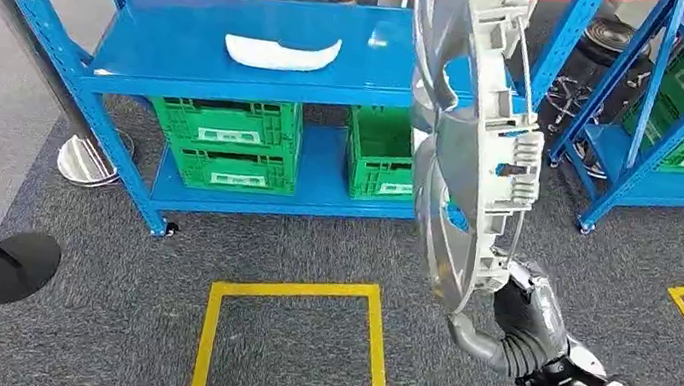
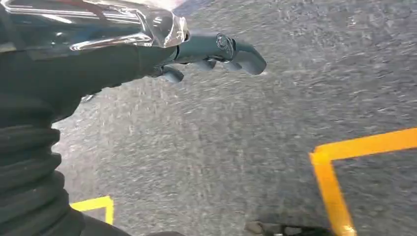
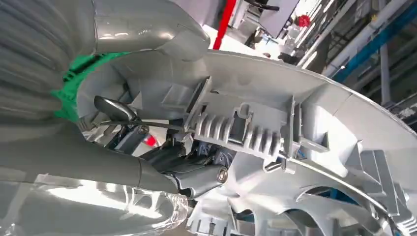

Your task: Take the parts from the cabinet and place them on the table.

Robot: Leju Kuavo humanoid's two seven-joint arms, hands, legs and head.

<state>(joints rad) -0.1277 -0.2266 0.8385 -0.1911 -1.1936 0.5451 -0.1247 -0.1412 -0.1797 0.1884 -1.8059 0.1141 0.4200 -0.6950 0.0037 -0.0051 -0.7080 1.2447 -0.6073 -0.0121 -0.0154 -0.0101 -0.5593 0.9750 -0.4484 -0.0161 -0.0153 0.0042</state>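
— Silver-grey plastic, that big round wheel cover (image 1: pixel 479 142); where is it?
— Upright and edge-on, raised in front of the blue rack (image 1: pixel 266 61), with the right robot hand (image 1: pixel 523 309) gripping its lower rim, fingers (image 3: pixel 196 177) hooked among the ribs.
— And the left robot hand (image 2: pixel 216 51)?
— Over the grey carpet (image 2: pixel 236 147), fingers wide open, holding nothing.
— Anything on the rack?
— A white curved part (image 1: pixel 282 51) on the top shelf, green crates (image 1: pixel 224 141) underneath.
— On the floor?
— Yellow tape (image 1: pixel 299 293).
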